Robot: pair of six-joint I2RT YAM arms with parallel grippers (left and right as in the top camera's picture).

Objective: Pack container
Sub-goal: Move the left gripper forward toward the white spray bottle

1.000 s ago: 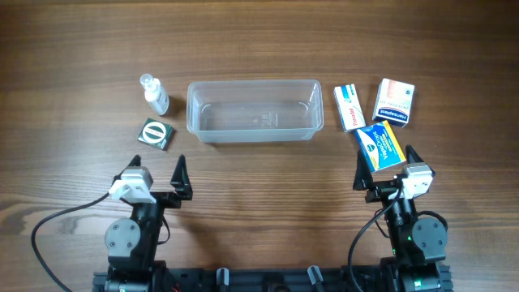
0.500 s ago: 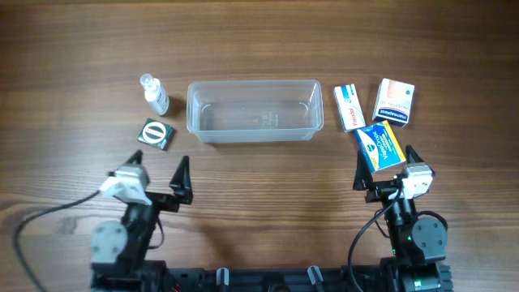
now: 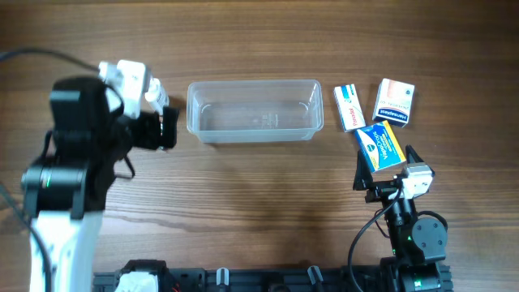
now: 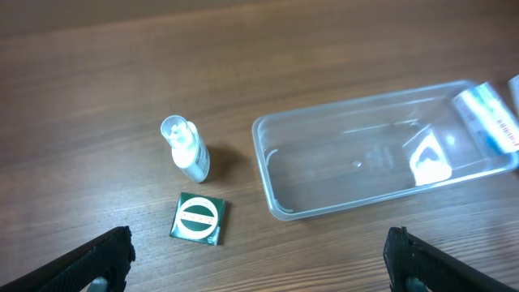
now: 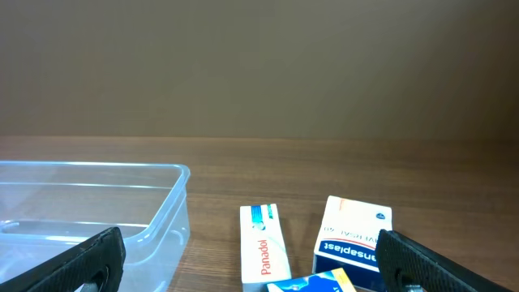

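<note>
The clear container (image 3: 251,109) stands in the middle of the tabletop (image 3: 259,211), between a small bottle (image 4: 185,148) and the medicine boxes (image 3: 351,106). The left hand (image 4: 259,247) and the right hand (image 3: 384,166) are both spread and hold nothing

One clear rectangular plastic container (image 3: 253,113) with rounded corners. One small clear spray bottle (image 4: 186,150). One flat square green packet (image 4: 199,219) with a white ring on its face. Three small cardboard boxes, all on the wooden desk (image 3: 259,195): one white Panadol box (image 3: 349,106) with red lettering, one white-and-navy box (image 3: 394,102), one blue-and-yellow box (image 3: 381,147).
</note>
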